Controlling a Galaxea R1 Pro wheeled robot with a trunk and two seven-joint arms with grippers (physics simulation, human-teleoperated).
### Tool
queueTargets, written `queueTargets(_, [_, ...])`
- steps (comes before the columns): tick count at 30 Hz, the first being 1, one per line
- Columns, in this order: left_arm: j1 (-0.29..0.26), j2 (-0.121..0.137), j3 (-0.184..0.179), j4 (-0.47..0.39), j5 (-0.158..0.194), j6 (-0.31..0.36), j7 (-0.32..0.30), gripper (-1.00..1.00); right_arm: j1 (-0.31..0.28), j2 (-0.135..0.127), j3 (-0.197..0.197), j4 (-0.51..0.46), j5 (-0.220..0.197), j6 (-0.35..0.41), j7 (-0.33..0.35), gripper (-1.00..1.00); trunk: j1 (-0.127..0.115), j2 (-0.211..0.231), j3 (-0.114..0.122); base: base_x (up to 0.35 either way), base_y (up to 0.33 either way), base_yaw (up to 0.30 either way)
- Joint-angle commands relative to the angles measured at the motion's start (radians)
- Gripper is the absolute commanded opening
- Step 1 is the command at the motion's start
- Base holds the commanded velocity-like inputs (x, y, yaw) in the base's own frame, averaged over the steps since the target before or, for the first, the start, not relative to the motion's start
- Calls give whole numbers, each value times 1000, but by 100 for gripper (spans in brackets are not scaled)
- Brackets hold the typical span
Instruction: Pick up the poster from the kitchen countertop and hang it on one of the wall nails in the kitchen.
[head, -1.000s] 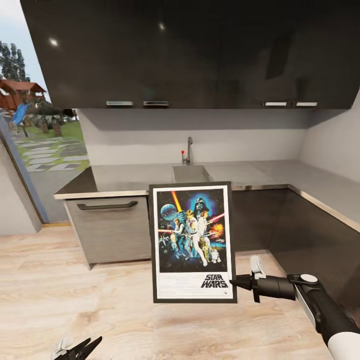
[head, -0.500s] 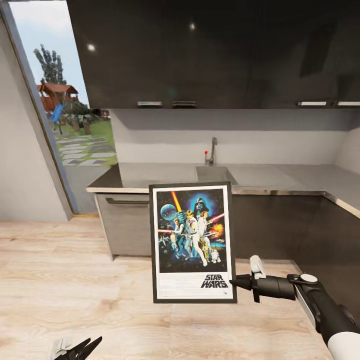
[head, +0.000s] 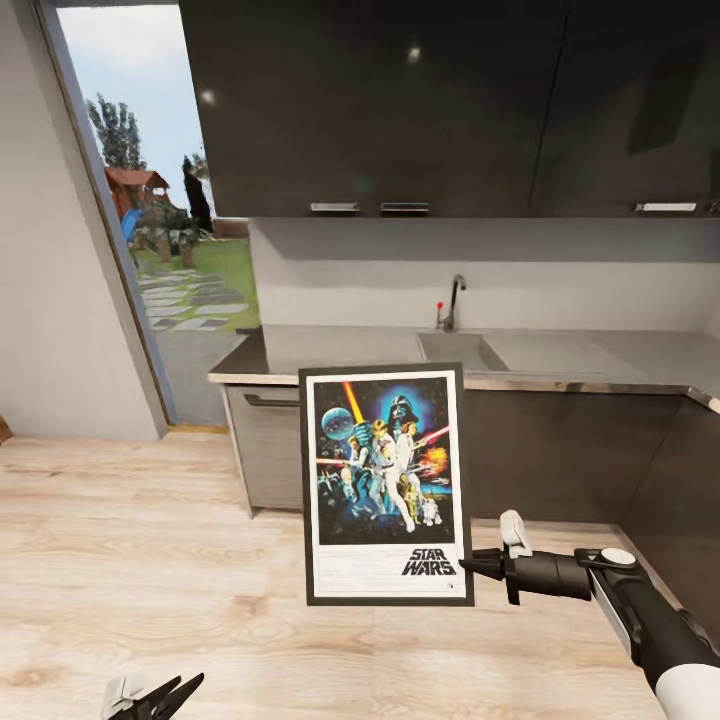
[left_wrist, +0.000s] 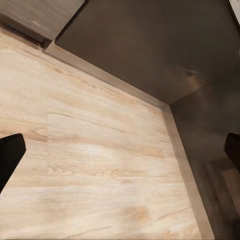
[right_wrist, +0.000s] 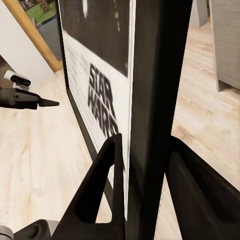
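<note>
Right gripper (head: 468, 565) clamps the poster (head: 386, 484) upright by its right edge; left gripper (head: 150, 697) hangs wide, empty; carrying step, next finding a wall nail.

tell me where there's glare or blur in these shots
Head view: small bright glints on the glossy dark upper cabinets, a sheen along the kitchen countertop's metal edge, the poster sharp. Right wrist view: the poster's frame edge is soft, very close. Left wrist view: the wooden floor looks slightly blurred.
</note>
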Motion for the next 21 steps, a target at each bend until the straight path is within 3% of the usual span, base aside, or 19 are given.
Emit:
queueTargets(1, [-1, 0, -3, 1, 3, -6, -1, 100, -1, 0, -1, -1, -1, 14, 7, -100, 0, -1, -1, 0, 289, 1])
queueTargets(13, [-1, 0, -3, 1, 4, -6, -1, 100, -1, 0, -1, -1, -1, 14, 7, -100, 0, -1, -1, 0, 290, 2])
queueTargets(21, [-1, 2, -3, 1, 4, -6, -1, 100, -1, 0, -1, -1, 0, 14, 0, -100, 0, -1, -1, 0, 292, 211])
